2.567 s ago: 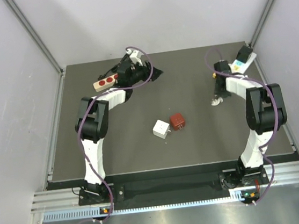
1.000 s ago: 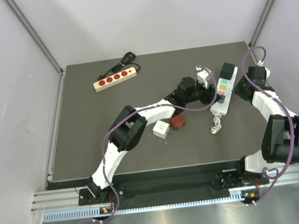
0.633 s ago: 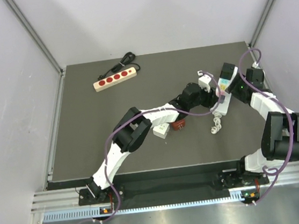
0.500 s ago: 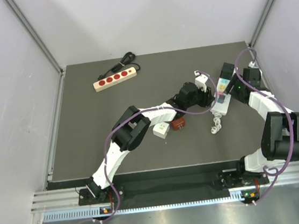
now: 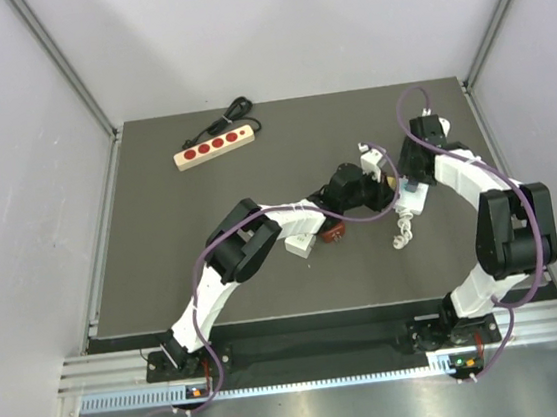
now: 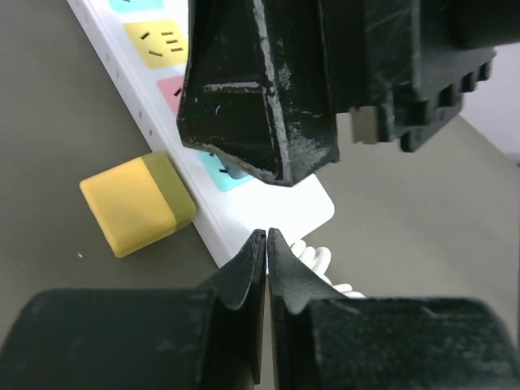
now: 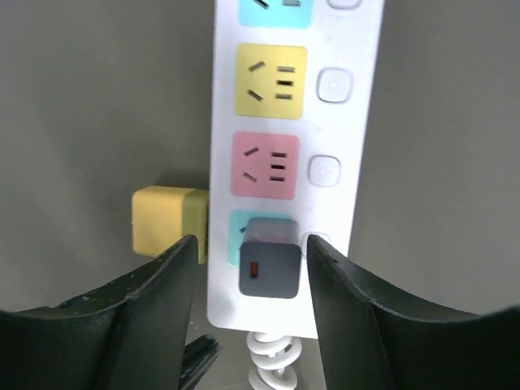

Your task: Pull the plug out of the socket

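Right wrist view has the right gripper (image 7: 252,241) spread open astride the small grey plug (image 7: 268,270), seated in the blue outlet (image 7: 234,240) ending the white power strip (image 7: 361,162), while the left gripper (image 6: 266,236), pinched empty, noses the strip's cord end, so next comes lowering, clamping and pulling straight out.

Left end effector (image 5: 381,179) and right end effector (image 5: 412,175) are seen close together at right-centre of the dark surface (image 5: 165,272), above a white socket strip (image 5: 410,196) that is largely hidden. A coiled white cord (image 5: 402,232) is seen at its near end. A wooden strip with red sockets (image 5: 213,147) is noted far left. A white cube (image 5: 300,246) and a red-brown cube (image 5: 334,230) are partly covered by the left forearm.
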